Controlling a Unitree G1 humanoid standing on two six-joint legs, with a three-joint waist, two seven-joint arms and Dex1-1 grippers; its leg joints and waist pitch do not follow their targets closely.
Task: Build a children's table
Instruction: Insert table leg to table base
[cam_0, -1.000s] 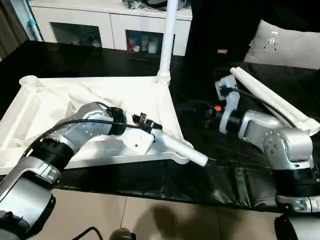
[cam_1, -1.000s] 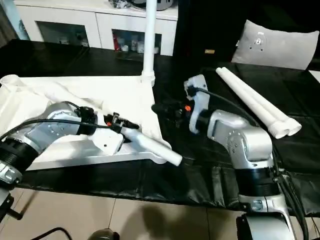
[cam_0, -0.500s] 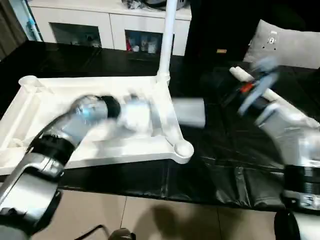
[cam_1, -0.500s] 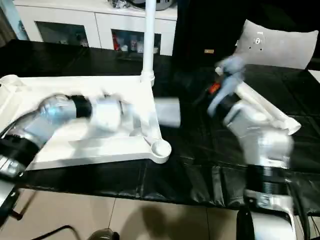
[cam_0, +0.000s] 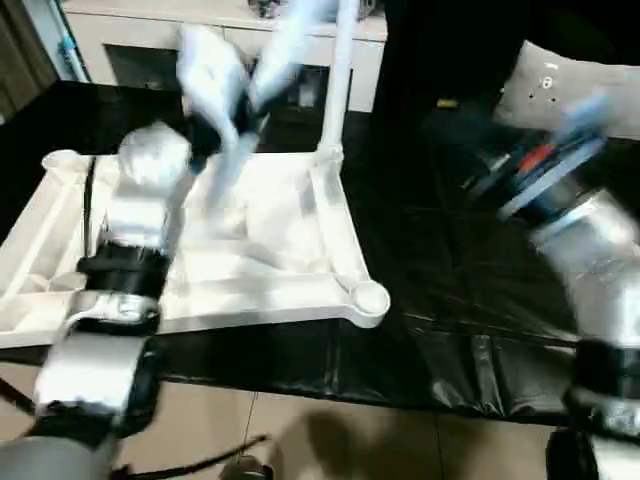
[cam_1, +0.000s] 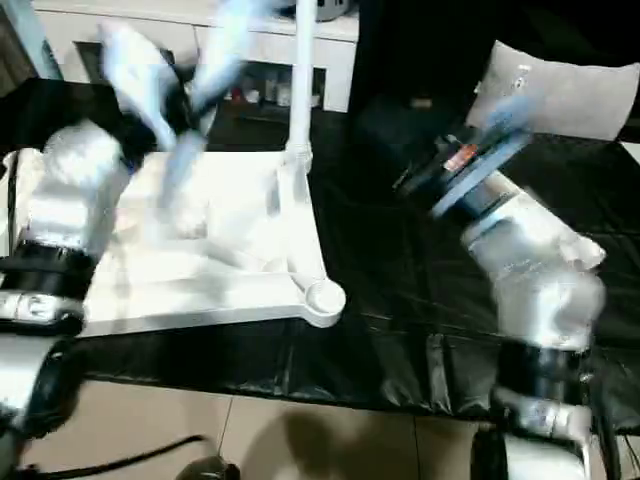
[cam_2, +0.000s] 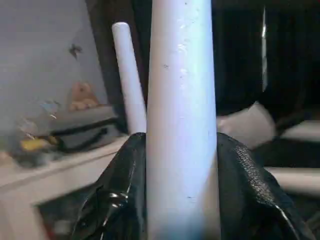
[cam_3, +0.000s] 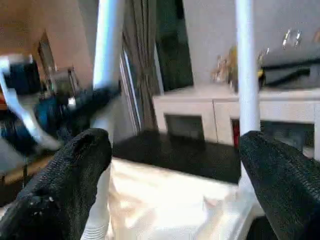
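The white table top (cam_0: 262, 292) lies upside down on the black-covered table, ribs up. One white leg (cam_0: 338, 80) stands upright in its far right corner socket. The near right corner socket (cam_0: 368, 298) is open. My left arm is raised over the top, its gripper (cam_2: 182, 145) shut on another white leg (cam_2: 182, 100), which points steeply upward (cam_0: 280, 50). At the right my right arm is lifted above the black cloth. Its gripper (cam_3: 172, 140) is open, both black fingers (cam_3: 75, 170) wide apart, facing the two legs with nothing between them.
A grey-white cushion (cam_0: 585, 90) rests at the back right. A white cabinet (cam_0: 200, 45) with glass doors runs along the back. Black cloth (cam_0: 450, 320) covers the table to the right of the top. Beige floor (cam_0: 350, 440) lies below the near edge.
My left arm has swung up from low over the near right corner, raising the leg from nearly flat to steeply upright. My right arm has lifted and drawn back to the right.
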